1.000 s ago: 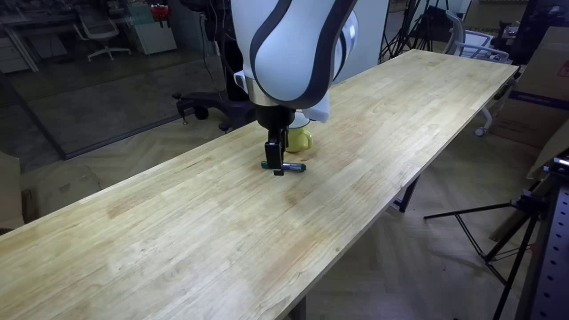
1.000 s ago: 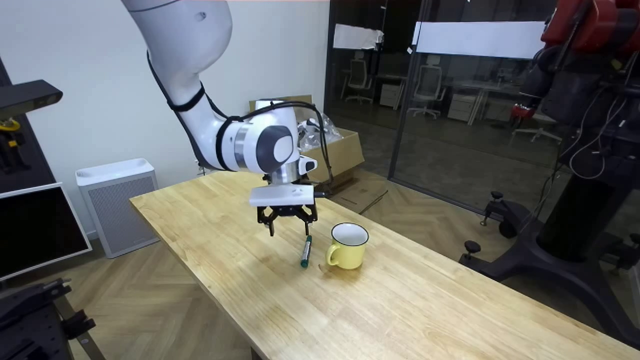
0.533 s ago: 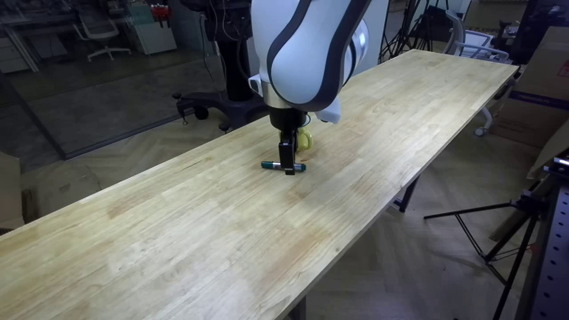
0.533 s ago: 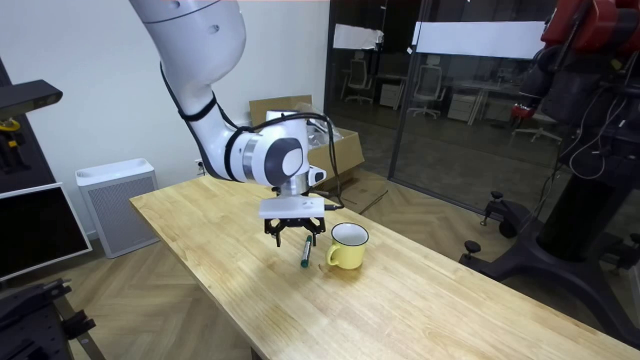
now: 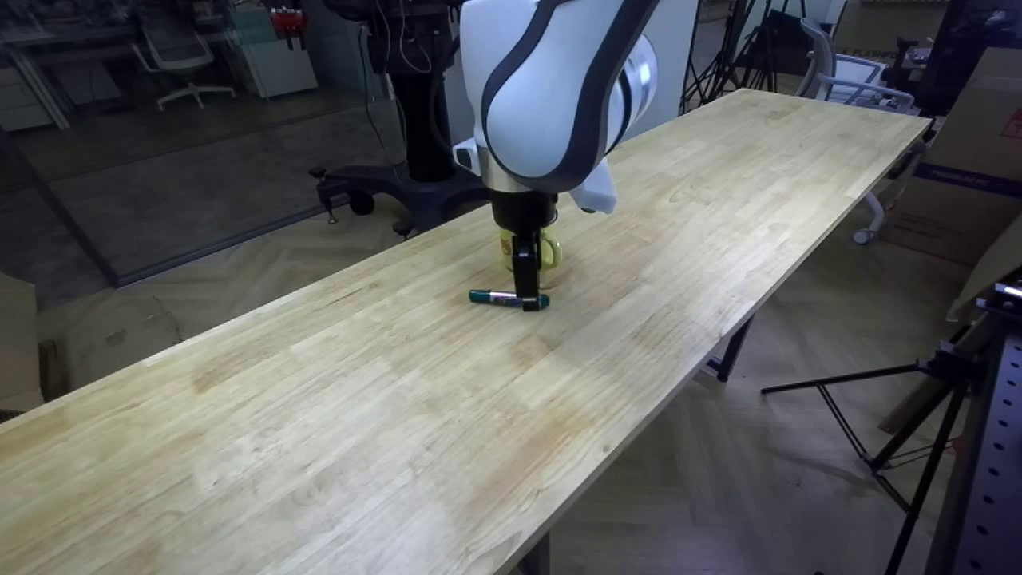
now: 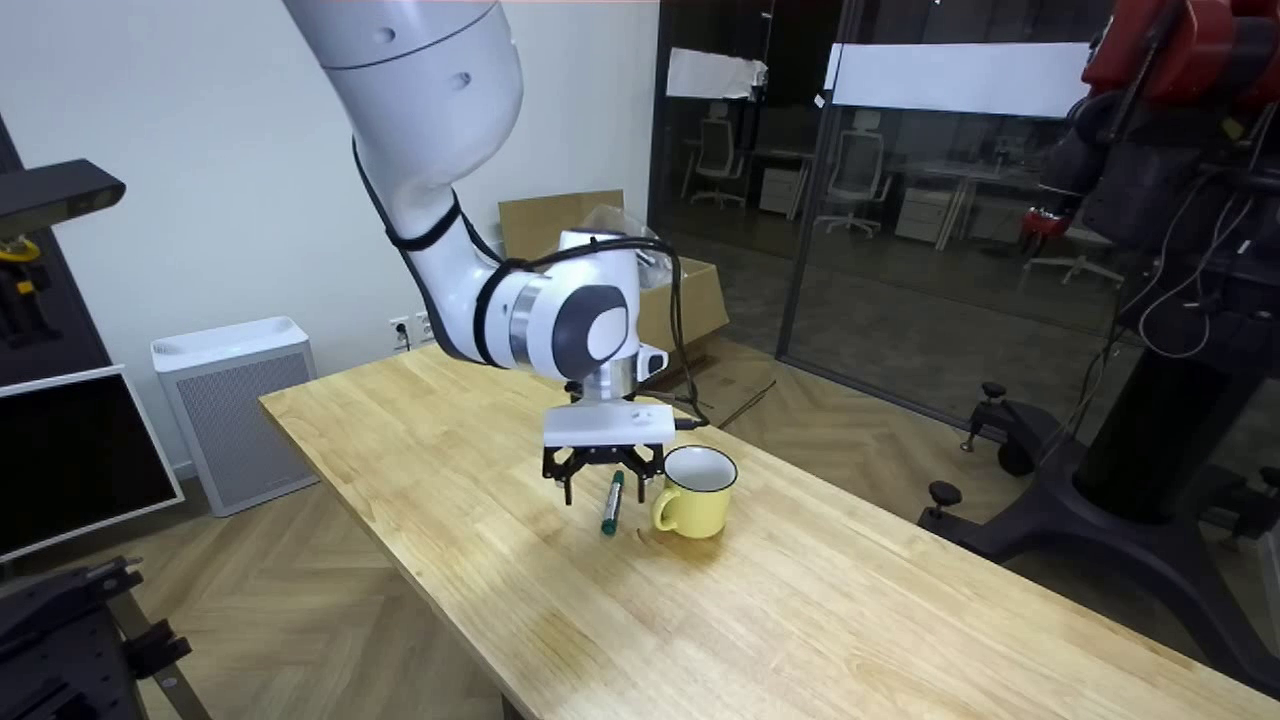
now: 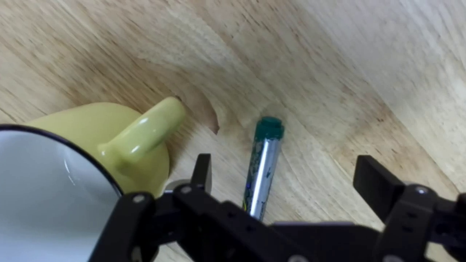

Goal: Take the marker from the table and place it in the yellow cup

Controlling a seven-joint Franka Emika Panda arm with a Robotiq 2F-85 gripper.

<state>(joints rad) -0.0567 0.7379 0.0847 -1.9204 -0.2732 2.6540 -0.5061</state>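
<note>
The marker pen (image 7: 263,171) lay on its side on the long plank table (image 5: 359,415), whose light wood ran well past it both ways in an exterior view. Over the table, from the top of an exterior view, the white Franka arm (image 6: 440,110) bent downward, with an open-topped cardboard box (image 6: 705,300) standing behind it beyond the table's edge. The Robotiq gripper (image 6: 605,497) pointed down, released, its two fingers (image 7: 375,185) spread well apart; whether their tips met the wood could not be told. The yellow mug (image 6: 700,515) stood upright near the marker pen, black at the rim and white inside, its looped handle (image 7: 149,131) turned to the marker pen's side. The marker pen, dark green at the ends and silvery along the barrel, rested between the fingers, apart from both and nearer the one beside the mug.
</note>
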